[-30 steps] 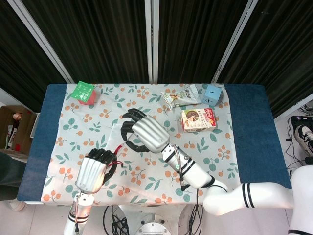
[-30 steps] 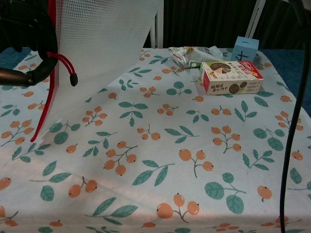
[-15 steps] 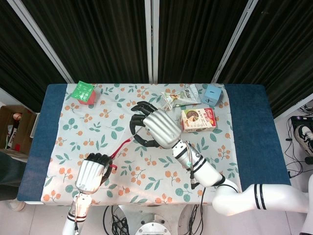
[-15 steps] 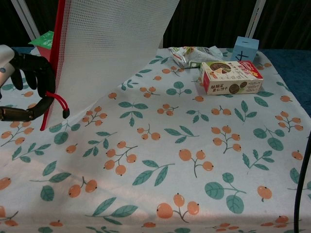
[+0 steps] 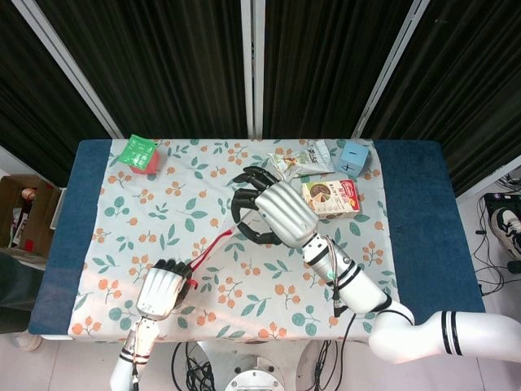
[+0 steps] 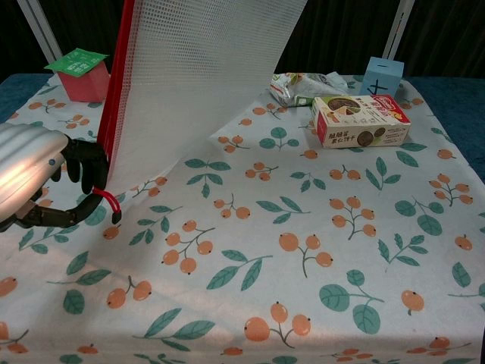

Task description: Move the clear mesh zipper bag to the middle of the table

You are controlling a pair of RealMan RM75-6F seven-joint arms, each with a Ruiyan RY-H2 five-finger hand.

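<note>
Between both hands, off the counter | clear mesh zipper bag slung, red zipper edge running left hand up to right hand | both hands' fingers clamped on bag | right hand nearer centre, leads placement

Rectangular table with dark blue top, covered by white cloth printed with orange berries and green leaves. Far left corner: small house-shaped carton, green roof over red base. Far right: crinkled silver-green snack packet, light blue cube just beside it. Nearer, flat red-and-white biscuit box. Brown cardboard box on floor off left edge.
</note>
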